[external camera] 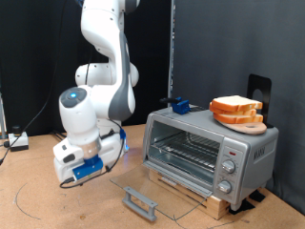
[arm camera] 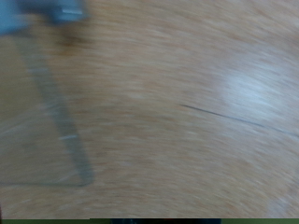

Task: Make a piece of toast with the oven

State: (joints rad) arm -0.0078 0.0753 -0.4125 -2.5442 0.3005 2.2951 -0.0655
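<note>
The silver-grey oven (external camera: 212,150) stands at the exterior view's right. Its glass door is dropped open flat over the table, with its grey handle (external camera: 141,200) out in front. The wire rack (external camera: 187,147) inside is bare. Several slices of toast (external camera: 234,107) are stacked on a round wooden board (external camera: 250,124) on the oven's roof. My gripper (external camera: 89,172) hangs low over the table, to the left of the open door and apart from it, with nothing seen in it. The blurred wrist view shows only wooden tabletop, the door's glass edge (arm camera: 58,121) and part of the handle (arm camera: 67,11); no fingers show.
A small blue object (external camera: 178,106) sits on the oven's roof at its left end. A black stand (external camera: 257,89) rises behind the toast. Cables and a small white box (external camera: 17,141) lie at the far left. The oven rests on a wooden base (external camera: 195,193).
</note>
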